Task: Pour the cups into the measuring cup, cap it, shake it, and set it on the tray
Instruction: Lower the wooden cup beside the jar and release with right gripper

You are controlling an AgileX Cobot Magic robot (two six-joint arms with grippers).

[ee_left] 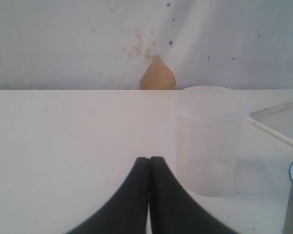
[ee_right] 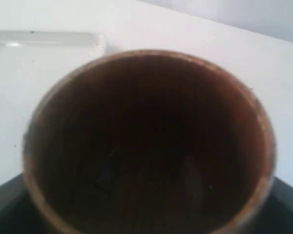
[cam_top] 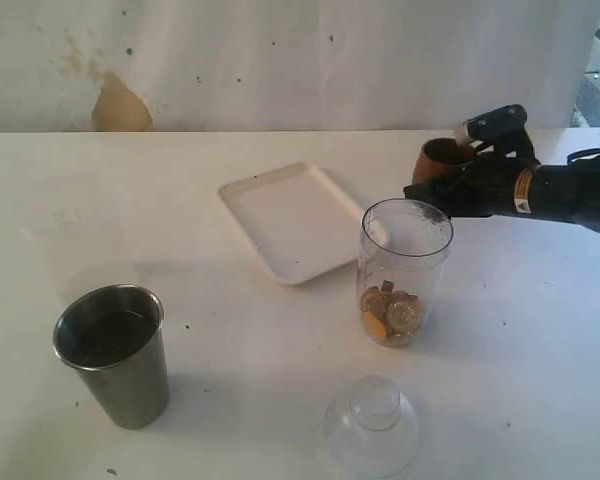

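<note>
**Right pincer holds wooden cup by measuring cup; left pincer shut**

Exterior view: right pincer point(cam_top: 460, 170) clamped round brown wooden cup point(cam_top: 442, 160), raised, just behind and right of the measuring cup point(cam_top: 405, 265) rim. Measuring cup upright on white desk point(cam_top: 230, 350), gold-brown coin-like pieces in its bottom. White tray point(cam_top: 295, 220) just left of it, flat. Steel tumbler point(cam_top: 113, 355) front left, something dark inside. Clear dome cap point(cam_top: 372, 425) on desk in front of measuring cup. White wall behind with brown stain point(cam_top: 120, 105).

Left wrist view: left pincer point(ee_left: 149, 195) fingers pressed together, holding nothing, over bare desk. Translucent tub point(ee_left: 210, 141) just beyond; tray corner and tumbler edge at one side.

Right wrist view: wooden cup mouth fills frame, inside dark, contents unclear. Tray beyond.
</note>
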